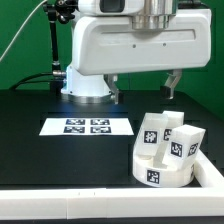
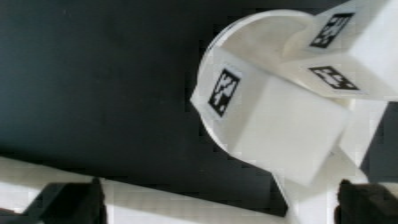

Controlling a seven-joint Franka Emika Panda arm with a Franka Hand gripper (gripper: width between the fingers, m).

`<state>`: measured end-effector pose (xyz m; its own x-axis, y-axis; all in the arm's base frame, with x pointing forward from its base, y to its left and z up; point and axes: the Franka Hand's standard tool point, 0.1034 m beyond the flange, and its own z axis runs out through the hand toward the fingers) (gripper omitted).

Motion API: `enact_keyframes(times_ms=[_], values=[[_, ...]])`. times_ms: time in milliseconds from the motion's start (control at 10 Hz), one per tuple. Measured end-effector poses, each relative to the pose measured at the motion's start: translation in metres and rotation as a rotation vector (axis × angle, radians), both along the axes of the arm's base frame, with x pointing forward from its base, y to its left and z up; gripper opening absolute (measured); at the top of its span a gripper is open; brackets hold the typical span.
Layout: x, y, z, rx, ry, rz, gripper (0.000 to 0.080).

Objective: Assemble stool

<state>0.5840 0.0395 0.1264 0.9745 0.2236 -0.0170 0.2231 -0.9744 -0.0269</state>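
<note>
Clearly, the gripper (image 1: 143,93) hangs above the black table (image 1: 40,155) with its two fingers (image 1: 171,84) spread wide apart, and nothing is between them. Below the gripper, a little toward the exterior view's right, stands one round white seat (image 1: 158,171) of the stool. On top of the seat stand blocky white legs (image 1: 168,137), touching each other and the seat. I can count two of them for sure; a third block seems to be behind, but I cannot tell it well. Each leg that shows carries black-and-white square tags, and the seat's side wall has two tags too. In the wrist view the seat (image 2: 285,150) and two tagged legs (image 2: 231,95) are seen close, with both dark fingertips (image 2: 63,200) at the picture's edge, apart from them. To the exterior view's left of the gripper, one marker board (image 1: 87,126) with four tags lies flat on the table. One white rail (image 1: 100,199) runs along the table's near edge.
</note>
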Motion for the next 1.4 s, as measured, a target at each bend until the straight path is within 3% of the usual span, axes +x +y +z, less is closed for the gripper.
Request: enact_keyframes(times_ms=[200, 700, 1400], values=[[0.000, -0.001, 0.000, -0.002, 0.001, 0.012, 0.0649], [-0.007, 0.019, -0.006, -0.024, 0.015, 0.546, 0.0649], [-0.005, 0.006, -0.009, -0.050, 0.014, 1.060, 0.0649]])
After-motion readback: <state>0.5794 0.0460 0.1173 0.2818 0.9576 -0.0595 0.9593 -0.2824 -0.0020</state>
